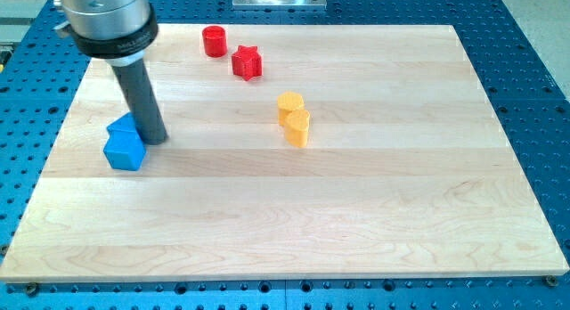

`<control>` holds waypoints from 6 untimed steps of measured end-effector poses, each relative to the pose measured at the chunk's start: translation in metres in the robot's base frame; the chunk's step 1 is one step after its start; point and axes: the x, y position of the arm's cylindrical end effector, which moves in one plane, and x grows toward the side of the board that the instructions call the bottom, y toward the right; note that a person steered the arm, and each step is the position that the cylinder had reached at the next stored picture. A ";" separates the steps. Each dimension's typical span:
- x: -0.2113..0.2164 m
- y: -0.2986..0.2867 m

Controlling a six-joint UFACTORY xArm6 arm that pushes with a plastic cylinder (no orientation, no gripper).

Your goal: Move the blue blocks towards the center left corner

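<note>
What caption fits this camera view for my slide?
My tip touches two adjoining blue blocks at the board's left; red and yellow pairs sit apart.

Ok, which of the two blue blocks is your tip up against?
My tip sits against the upper blue block, the one mostly hidden behind the rod. The lower blue block lies nearer the view's bottom left.

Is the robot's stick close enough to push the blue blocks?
Probably yes. My tip sits right beside the two blue blocks, on their right in the view, seemingly touching them, with nothing between.
</note>
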 end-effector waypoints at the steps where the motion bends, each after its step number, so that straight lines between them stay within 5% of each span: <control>1: -0.005 -0.007; 3: 0.068 0.027; 6: 0.041 0.000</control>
